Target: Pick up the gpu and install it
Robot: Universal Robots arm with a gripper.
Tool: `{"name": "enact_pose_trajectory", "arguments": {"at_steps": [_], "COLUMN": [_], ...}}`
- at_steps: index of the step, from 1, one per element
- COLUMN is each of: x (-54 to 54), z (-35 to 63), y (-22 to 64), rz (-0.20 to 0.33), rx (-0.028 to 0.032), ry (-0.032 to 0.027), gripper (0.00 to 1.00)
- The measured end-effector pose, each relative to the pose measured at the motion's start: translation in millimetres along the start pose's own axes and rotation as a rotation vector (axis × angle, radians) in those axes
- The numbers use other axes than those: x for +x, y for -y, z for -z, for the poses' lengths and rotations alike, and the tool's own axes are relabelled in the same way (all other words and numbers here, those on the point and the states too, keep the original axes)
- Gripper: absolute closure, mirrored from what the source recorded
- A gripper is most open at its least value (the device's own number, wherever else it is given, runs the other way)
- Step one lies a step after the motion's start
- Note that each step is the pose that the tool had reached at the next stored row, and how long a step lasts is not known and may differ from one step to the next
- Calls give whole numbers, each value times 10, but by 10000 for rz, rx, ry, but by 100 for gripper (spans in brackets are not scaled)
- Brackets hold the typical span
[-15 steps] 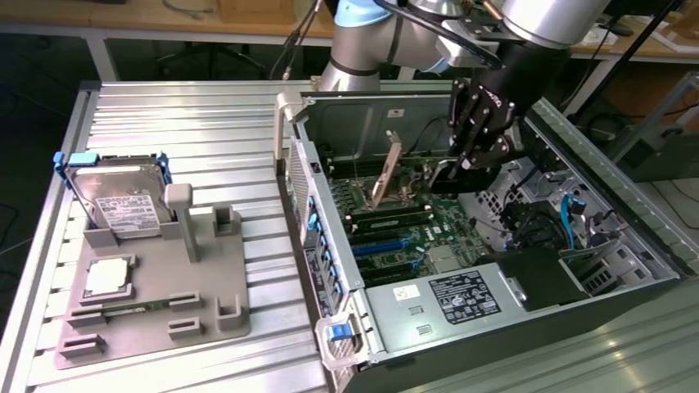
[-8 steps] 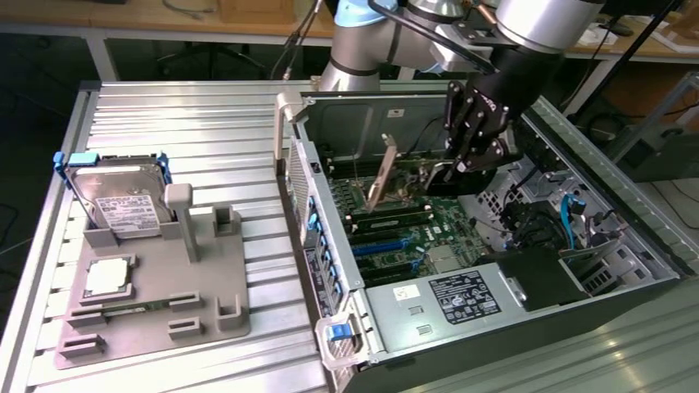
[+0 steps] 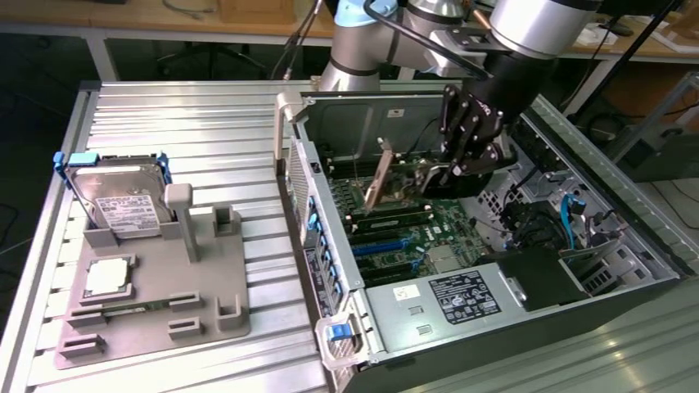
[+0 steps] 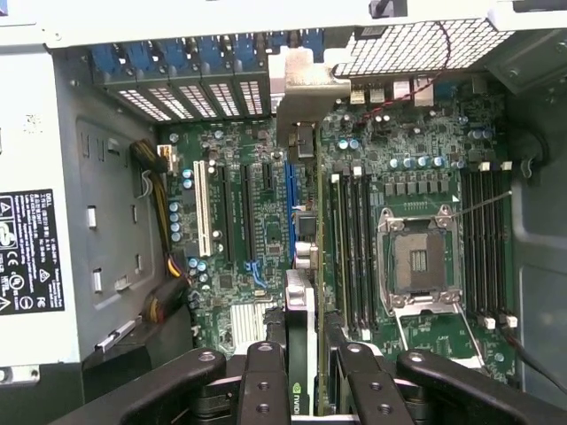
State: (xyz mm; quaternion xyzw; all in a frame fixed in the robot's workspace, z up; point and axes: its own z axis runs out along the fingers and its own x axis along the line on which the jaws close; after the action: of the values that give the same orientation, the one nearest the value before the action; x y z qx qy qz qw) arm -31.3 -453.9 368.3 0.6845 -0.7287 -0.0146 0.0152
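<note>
With the gripper (image 3: 464, 168) fingers clenched on the gpu (image 3: 382, 184) above the motherboard (image 3: 410, 237), keep the card square to its slot.

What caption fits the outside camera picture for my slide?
Robot claw holds the gpu inside the open computer case.

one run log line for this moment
phase: install | fingers: shut on gpu | gpu: edge-on, above motherboard inside pc case | seated: cannot tell
</note>
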Motion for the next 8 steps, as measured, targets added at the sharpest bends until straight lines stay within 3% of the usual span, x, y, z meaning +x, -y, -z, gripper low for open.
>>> {"name": "enact_pose_trajectory", "arguments": {"at_steps": [8], "x": [2], "z": [-46], "y": [-37], "rz": [0], "rx": [9], "ry": [1], "gripper": [73]}}
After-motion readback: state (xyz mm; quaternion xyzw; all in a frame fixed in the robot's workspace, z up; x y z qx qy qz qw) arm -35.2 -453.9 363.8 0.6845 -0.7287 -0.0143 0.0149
